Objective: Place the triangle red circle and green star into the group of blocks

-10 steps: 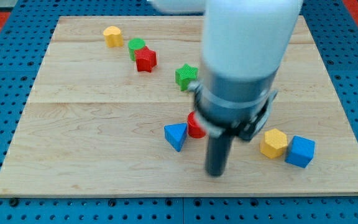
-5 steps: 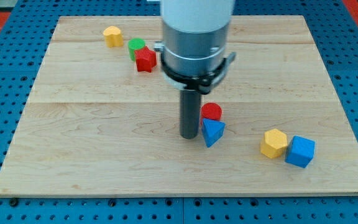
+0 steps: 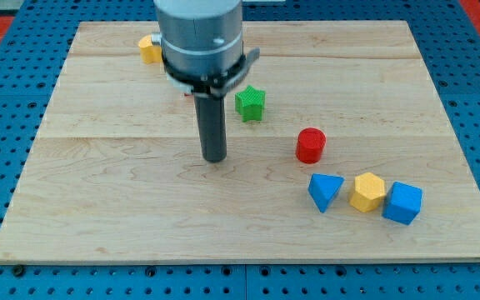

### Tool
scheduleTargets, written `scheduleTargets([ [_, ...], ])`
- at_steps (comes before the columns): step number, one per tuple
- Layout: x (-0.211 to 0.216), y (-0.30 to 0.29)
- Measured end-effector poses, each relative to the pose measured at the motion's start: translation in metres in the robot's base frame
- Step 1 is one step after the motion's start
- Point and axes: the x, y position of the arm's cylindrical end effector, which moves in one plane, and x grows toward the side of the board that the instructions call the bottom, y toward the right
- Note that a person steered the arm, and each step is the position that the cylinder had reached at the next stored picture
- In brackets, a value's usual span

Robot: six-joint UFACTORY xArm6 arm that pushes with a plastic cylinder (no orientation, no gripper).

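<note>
The blue triangle lies at the view's lower right, touching or nearly touching the yellow hexagon block, which sits against the blue cube. The red circle stands just above and left of the triangle, apart from it. The green star sits near the board's middle, towards the top. My tip rests on the board left of the red circle and below-left of the green star, touching no block.
A yellow block shows at the view's top left, partly behind the arm. A sliver of a red block shows under the arm; the rest is hidden. The wooden board lies on a blue pegboard.
The blue triangle has moved right and now sits by the yellow hexagon. The red circle has shifted right. My tip has moved left and up, away from both. The green star shows again.
</note>
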Motion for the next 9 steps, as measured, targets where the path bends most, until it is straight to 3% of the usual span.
scheduleTargets([
  [1, -0.027, 0.04],
  [2, -0.014, 0.173],
  [4, 0.002, 0.197],
  [5, 0.044, 0.196],
  [6, -0.001, 0.129],
  [7, 0.003, 0.034],
  [8, -0.031, -0.055],
  [9, -0.091, -0.023],
])
